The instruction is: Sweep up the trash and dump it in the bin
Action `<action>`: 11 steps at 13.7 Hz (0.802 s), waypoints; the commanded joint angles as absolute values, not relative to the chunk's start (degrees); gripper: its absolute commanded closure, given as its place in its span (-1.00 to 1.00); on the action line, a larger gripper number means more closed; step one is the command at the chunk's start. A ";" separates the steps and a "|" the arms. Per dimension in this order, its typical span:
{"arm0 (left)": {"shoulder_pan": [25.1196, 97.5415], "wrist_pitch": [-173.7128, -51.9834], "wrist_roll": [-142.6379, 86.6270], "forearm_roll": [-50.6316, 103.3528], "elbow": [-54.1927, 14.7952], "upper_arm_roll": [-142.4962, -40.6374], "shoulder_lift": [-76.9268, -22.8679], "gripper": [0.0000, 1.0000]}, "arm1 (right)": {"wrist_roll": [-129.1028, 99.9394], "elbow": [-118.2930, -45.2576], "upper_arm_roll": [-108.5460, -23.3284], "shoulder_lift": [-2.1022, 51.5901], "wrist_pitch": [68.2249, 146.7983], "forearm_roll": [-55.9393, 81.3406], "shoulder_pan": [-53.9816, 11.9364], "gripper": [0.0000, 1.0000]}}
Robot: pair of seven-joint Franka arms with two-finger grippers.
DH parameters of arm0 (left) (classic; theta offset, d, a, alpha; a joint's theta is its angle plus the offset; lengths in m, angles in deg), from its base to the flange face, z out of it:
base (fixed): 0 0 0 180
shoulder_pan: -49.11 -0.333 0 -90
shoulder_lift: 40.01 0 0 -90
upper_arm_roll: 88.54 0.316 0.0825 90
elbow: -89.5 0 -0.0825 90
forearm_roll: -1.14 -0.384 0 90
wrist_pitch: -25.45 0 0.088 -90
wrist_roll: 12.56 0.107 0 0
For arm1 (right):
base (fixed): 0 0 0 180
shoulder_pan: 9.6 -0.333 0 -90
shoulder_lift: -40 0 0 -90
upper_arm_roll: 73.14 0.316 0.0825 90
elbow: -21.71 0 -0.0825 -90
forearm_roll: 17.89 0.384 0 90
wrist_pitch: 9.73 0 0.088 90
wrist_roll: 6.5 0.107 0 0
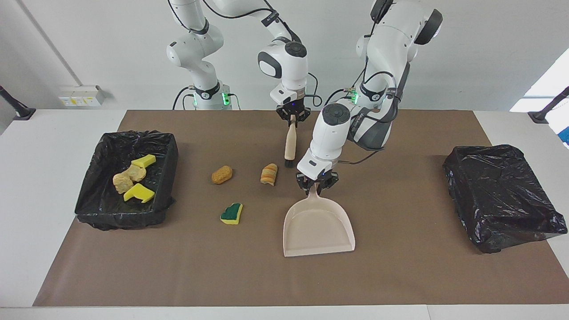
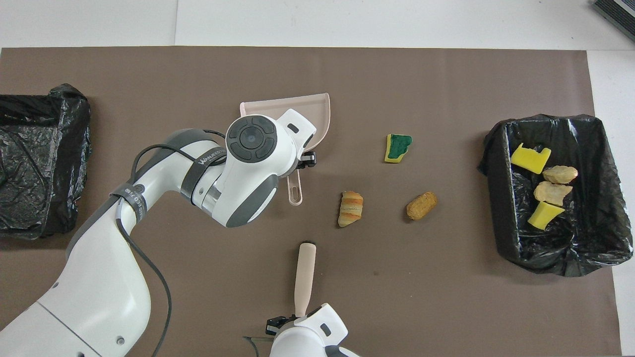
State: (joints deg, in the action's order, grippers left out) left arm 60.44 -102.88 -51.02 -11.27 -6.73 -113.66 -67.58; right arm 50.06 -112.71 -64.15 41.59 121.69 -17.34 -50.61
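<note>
At the right arm's end of the mat (image 1: 400,275) sits a bin (image 1: 126,178) lined with black plastic. It holds four pieces of trash (image 1: 133,178): two yellow sponge bits and two pale lumps.

Beside it, toward the middle, three more scraps lie loose on the mat: a tan lump (image 1: 222,174), a striped orange lump (image 1: 269,174), and a green-backed sponge (image 1: 231,213), which lies farther from the robots than the other two.

The right gripper (image 1: 292,119) hangs over the mat's robot-side edge, clamped on one end of the brush (image 1: 290,144). The brush is held nearly flat, low over the mat, just beside the striped lump.

The left gripper (image 1: 317,183) is down at the dustpan (image 1: 318,224), its fingers closed around the handle. The pan lies flat on the mat, its mouth pointing away from the robots.

At the left arm's end sits a second bin (image 1: 500,195) lined with black plastic.
</note>
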 commanded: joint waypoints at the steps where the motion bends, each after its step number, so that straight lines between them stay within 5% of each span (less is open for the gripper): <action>1: 59.57 -97.98 -43.71 -12.22 -6.48 -113.41 -65.60 1.00 | 41.09 -112.85 -63.65 45.96 115.09 -18.42 -45.21 1.00; 7: 54.93 -77.23 -4.45 -11.96 -7.09 -112.89 -57.69 1.00 | 20.26 -109.26 -63.73 50.10 106.03 -18.42 -31.77 1.00; 11: 53.33 -70.10 15.00 -11.96 -10.24 -112.88 -53.56 1.00 | 11.64 -109.77 -63.82 49.76 106.89 -21.92 -24.73 1.00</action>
